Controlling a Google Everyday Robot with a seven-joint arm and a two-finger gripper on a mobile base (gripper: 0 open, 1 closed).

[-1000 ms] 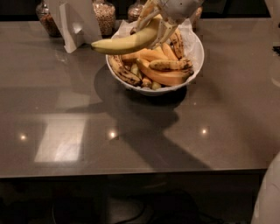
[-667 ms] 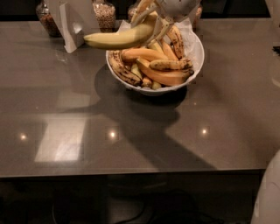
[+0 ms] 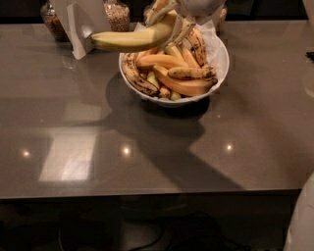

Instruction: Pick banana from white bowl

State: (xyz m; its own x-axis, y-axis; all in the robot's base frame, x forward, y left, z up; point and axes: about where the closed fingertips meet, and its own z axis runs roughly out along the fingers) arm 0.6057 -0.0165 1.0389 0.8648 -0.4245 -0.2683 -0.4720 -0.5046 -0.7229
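The banana (image 3: 130, 39) is long, smooth and pale yellow. It hangs nearly level in the air above the left rim of the white bowl (image 3: 220, 61), its tip pointing left. My gripper (image 3: 177, 19) reaches down from the top edge and is shut on the banana's right end. The bowl stands at the back middle of the table, lined with white paper. It holds several orange-yellow bananas (image 3: 184, 86) and brown-spotted bananas (image 3: 137, 78).
The grey glossy table (image 3: 147, 157) shows light reflections. A white paper holder (image 3: 78, 24) and two glass jars (image 3: 117, 14) stand at the back left. A white part of the robot (image 3: 301, 220) shows at the bottom right.
The gripper has lifted the banana slightly higher above the bowl's rim, and the banana has turned closer to level. The bowl has not moved.
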